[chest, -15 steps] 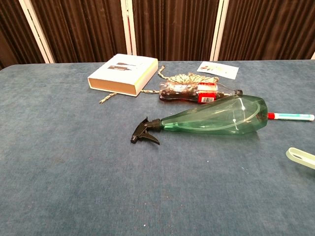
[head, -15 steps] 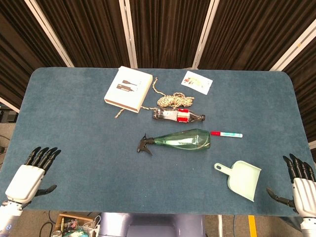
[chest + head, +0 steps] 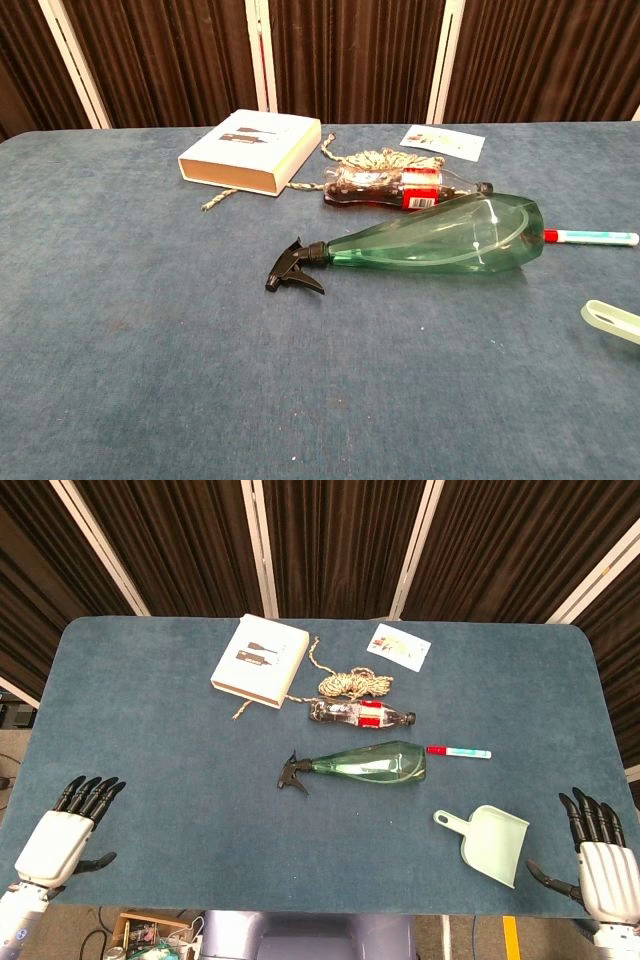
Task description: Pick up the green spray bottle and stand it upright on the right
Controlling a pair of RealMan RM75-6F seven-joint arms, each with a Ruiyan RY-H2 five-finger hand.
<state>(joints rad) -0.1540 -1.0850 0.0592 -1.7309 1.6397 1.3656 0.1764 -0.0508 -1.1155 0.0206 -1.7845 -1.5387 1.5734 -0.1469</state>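
Observation:
The green spray bottle (image 3: 372,764) lies on its side in the middle of the blue table (image 3: 150,740), black trigger head (image 3: 293,774) pointing left. The chest view shows the same bottle (image 3: 440,243) lying flat with its nozzle (image 3: 291,270) toward the left. My left hand (image 3: 62,838) sits at the table's near left corner, fingers spread, holding nothing. My right hand (image 3: 598,857) is at the near right corner, fingers apart and empty, well away from the bottle. Neither hand shows in the chest view.
A cola bottle (image 3: 360,715) lies just behind the spray bottle, with a rope coil (image 3: 352,684), a white box (image 3: 260,660) and a card (image 3: 398,646) further back. A red-capped pen (image 3: 458,751) lies right of the bottle. A pale green dustpan (image 3: 488,843) sits at the near right.
My right hand has shifted a little left. The left hand and the objects have stayed put.

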